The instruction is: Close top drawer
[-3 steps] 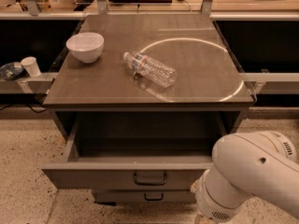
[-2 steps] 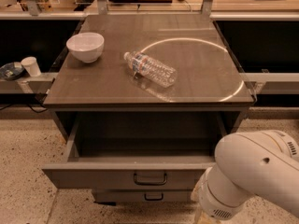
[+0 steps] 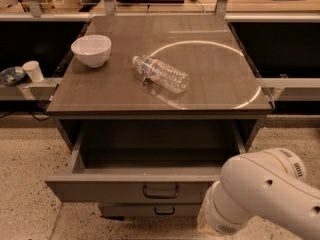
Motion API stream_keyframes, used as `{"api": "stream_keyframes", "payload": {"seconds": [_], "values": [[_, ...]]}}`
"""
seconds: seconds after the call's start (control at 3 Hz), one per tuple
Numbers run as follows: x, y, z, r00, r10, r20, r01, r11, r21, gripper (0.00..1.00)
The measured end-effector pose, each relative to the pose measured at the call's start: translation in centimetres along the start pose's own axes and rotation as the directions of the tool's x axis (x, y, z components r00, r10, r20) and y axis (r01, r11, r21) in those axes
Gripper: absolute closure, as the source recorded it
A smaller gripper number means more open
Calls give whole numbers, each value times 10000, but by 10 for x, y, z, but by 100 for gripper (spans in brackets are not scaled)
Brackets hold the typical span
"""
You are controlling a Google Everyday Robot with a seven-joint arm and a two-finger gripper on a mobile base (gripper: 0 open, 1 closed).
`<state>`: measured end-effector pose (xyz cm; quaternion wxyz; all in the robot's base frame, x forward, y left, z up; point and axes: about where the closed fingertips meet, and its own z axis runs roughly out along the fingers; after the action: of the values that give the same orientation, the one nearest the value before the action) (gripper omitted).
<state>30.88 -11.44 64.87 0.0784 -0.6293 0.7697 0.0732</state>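
The top drawer (image 3: pixel 125 188) of the grey cabinet is pulled out towards me. Its deep box looks empty, and its flat front carries one black loop handle (image 3: pixel 161 191) at the centre. My white arm (image 3: pixel 265 196) fills the lower right corner, in front of the drawer's right end. My gripper is only partly in view, at the lower left end of the arm. The arm hides the right end of the drawer front.
A narrower drawer front (image 3: pixel 150 210) with a small handle sits shut below. On the cabinet top (image 3: pixel 210 74) lie a clear plastic bottle (image 3: pixel 161 74) on its side and a white bowl (image 3: pixel 91 49). A small white cup (image 3: pixel 34 70) stands on a ledge at the left. The floor is speckled.
My arm has shifted slightly lower and to the left in the picture. The drawer, bottle and bowl have not moved.
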Motion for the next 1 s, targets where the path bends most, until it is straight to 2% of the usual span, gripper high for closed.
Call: {"api": "stream_keyframes", "payload": {"seconds": [0.33,0.67,1.0], "values": [[-6,-11,19,9992,163,363,-187,9976,665,100],[-7,-21,24,9943,461,958,-578,9907,1234,100],[-6,-25,28,9886,685,1340,-884,9850,1484,100]]}}
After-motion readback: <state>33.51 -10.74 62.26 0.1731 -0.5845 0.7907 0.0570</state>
